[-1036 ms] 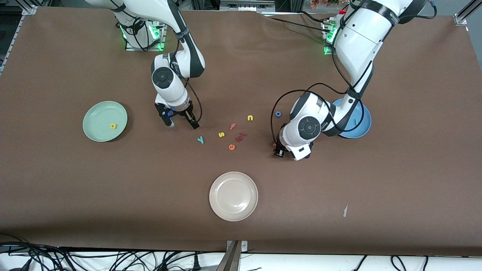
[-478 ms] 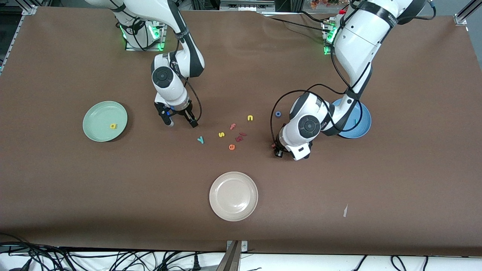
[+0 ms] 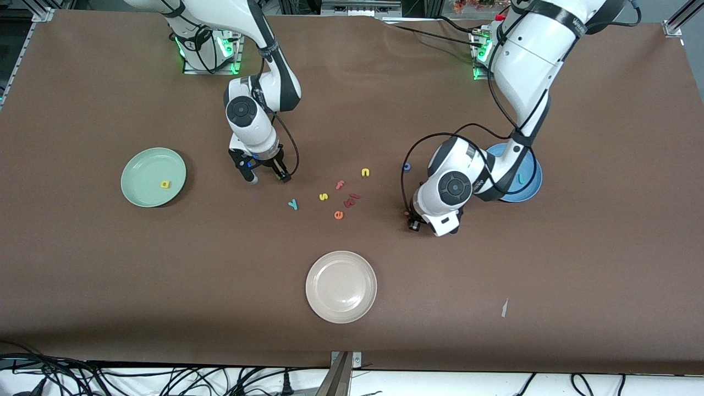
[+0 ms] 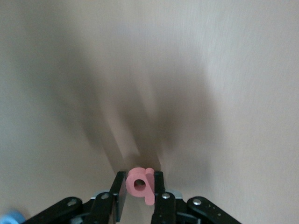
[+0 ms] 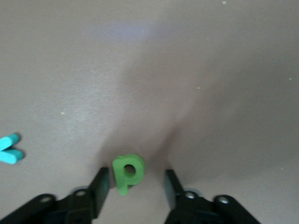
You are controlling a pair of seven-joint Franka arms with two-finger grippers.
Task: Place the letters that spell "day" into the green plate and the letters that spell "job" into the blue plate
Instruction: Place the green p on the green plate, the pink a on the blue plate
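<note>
My left gripper is shut on the pinkish-red "b", low over the table beside the blue plate; in the front view this gripper hides the letter. A teal "j" lies in the blue plate, and the blue "o" lies on the table next to it. My right gripper is down at the table with its fingers apart around the green "d". The teal "y" lies close by. The yellow "a" sits in the green plate.
A cream-white plate stands nearer the front camera, mid-table. Loose letters lie between the arms: yellow "s", yellow "n", orange "e", pink "f" and dark red pieces.
My left gripper has shut on the pinkish-red "b" and shifted slightly toward the blue plate. My right gripper's fingers have drawn closer together around the green "d".
</note>
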